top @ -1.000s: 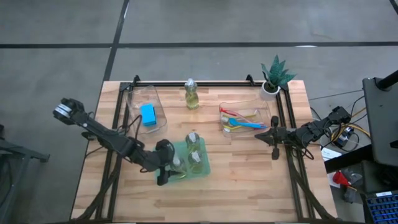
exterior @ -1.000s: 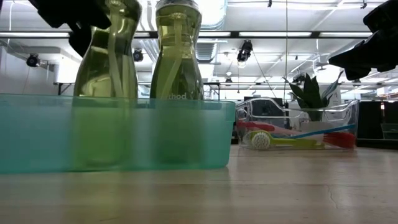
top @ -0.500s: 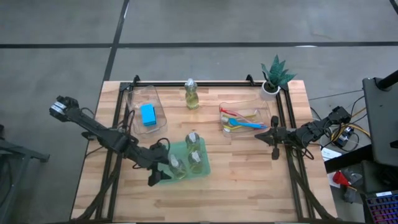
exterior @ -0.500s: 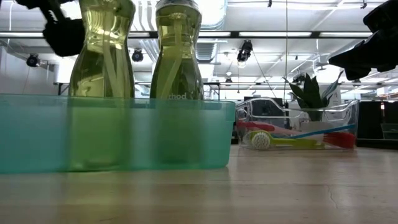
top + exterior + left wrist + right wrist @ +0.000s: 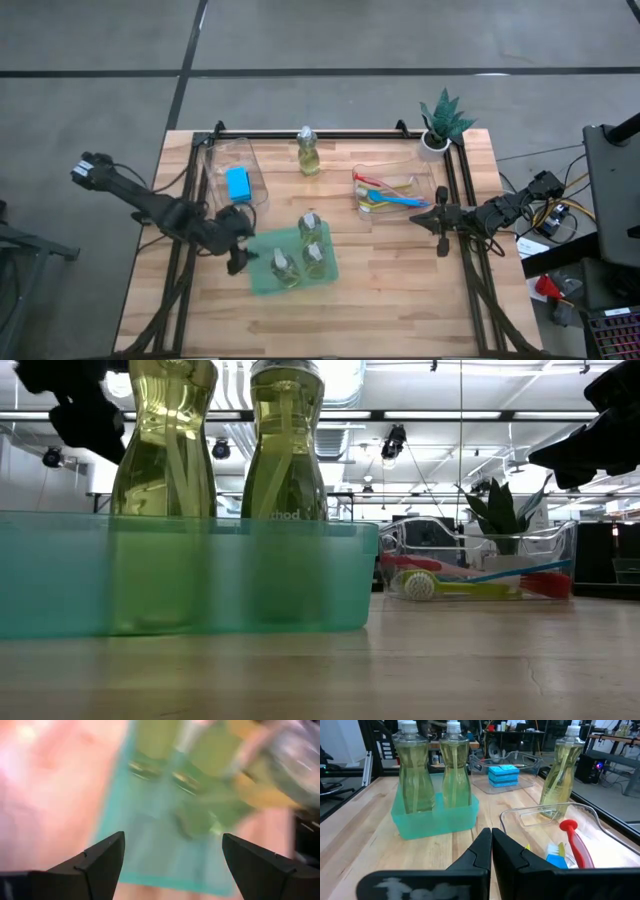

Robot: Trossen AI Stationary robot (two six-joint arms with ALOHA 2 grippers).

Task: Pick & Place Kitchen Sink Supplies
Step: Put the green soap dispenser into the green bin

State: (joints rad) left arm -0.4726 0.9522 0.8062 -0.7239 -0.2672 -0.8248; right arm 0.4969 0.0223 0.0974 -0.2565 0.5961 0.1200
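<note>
Three clear bottles of yellowish liquid (image 5: 308, 224) (image 5: 281, 265) (image 5: 316, 254) stand upright in a teal tray (image 5: 262, 281) at mid-table. A fourth bottle (image 5: 308, 151) stands on the table near the far edge. A blue sponge (image 5: 237, 183) lies in the left clear bin (image 5: 222, 158). Red, yellow and blue brushes (image 5: 388, 195) lie in the right clear bin (image 5: 418, 168). My left gripper (image 5: 238, 262) is open, just left of the tray, touching nothing. My right gripper (image 5: 440, 216) is shut and hangs beside the brush bin, to its right.
A small potted plant (image 5: 441, 124) stands at the far right corner. A black frame rail (image 5: 330, 134) runs along the far edge, and rails run down both sides. Bare wood lies on the table's near side in front of the tray.
My left gripper has drawn back from the near-left bottle in the tray, moving toward the table's left edge and clear of the tray. That bottle stays standing in the tray. The right arm has kept still.
</note>
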